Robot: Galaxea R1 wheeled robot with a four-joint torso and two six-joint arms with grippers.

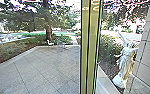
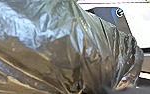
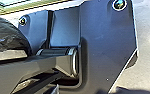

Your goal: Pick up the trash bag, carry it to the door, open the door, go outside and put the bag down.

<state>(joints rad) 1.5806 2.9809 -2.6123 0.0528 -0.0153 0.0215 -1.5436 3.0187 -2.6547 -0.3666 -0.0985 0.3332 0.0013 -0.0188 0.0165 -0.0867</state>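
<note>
Glossy and crumpled, the trash bag [image 2: 48,45] shows large in the left wrist view, where its dark film gathers into folds. In the right wrist view a part of the dark bag [image 3: 7,35] lies beside the robot's own plate and jointed bar. A yellow-green door frame post [image 1: 88,47] stands upright in the head view, with glass to either side. Whether a gripper is closed on the bag cannot be told from these views.
Beyond the glass is a paved yard [image 1: 48,65] with a low kerb [image 1: 16,58] around it. A white statue [image 1: 126,62] stands at the right by a tiled wall [image 1: 149,50]. A tree trunk [image 1: 48,32] and shrubs [image 1: 108,47] rise behind the paving.
</note>
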